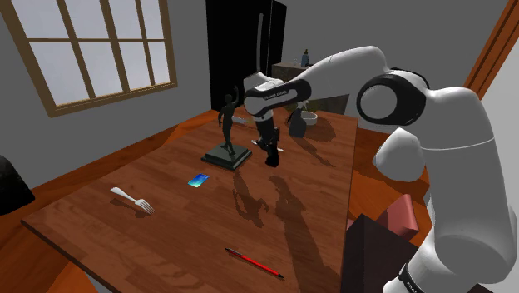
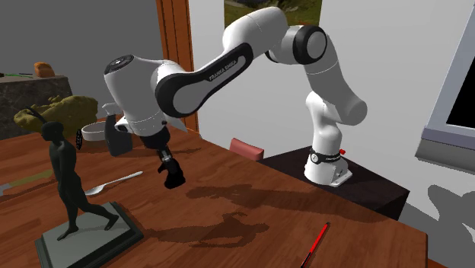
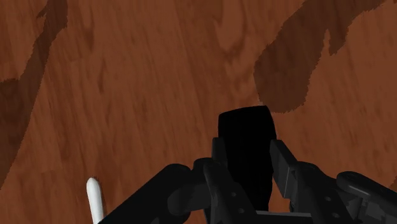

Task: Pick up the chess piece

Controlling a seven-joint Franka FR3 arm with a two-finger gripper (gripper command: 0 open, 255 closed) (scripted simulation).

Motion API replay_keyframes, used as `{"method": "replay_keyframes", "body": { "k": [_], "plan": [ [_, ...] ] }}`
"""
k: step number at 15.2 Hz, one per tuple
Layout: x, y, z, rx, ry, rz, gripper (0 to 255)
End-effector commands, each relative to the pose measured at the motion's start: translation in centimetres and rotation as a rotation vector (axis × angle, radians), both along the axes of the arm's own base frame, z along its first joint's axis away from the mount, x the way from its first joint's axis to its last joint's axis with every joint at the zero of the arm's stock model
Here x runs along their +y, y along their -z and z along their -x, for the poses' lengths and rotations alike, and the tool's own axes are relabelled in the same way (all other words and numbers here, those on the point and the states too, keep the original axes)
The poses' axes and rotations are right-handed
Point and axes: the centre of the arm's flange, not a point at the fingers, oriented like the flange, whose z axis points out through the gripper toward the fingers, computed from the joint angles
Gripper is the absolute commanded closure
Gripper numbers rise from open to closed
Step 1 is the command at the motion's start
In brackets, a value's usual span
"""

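A black chess piece (image 3: 245, 130) is clasped between my two black fingers, with my gripper (image 3: 249, 167) shut on it. In the shoulder view the gripper (image 1: 269, 148) hangs over the far middle of the wooden table (image 1: 191, 233), with the piece (image 1: 272, 160) sticking out below it. In the second exterior view the piece (image 2: 174, 177) hangs clear of the tabletop under the gripper (image 2: 165, 161), and its shadow falls on the wood some way off.
A dark figure statue (image 1: 227, 133) on a square base stands just beside the gripper. A white utensil (image 2: 114, 183) lies near it. A fork (image 1: 133, 200), a small blue card (image 1: 197, 180) and a red pen (image 1: 254, 263) lie nearer the front. A bowl (image 1: 308, 117) sits at the back.
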Motion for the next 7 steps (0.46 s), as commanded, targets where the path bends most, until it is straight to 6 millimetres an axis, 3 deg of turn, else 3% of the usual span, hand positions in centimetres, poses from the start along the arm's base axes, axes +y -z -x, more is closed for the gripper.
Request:
{"method": "replay_keyframes", "body": {
  "k": [1,5,7],
  "plan": [
    [0.0,-1.1,0.0,0.0,0.0,0.0,255],
    [0.0,-3.3,0.0,0.0,0.0,0.0,255],
    [0.0,-3.3,0.0,0.0,0.0,0.0,255]
  ]
}}
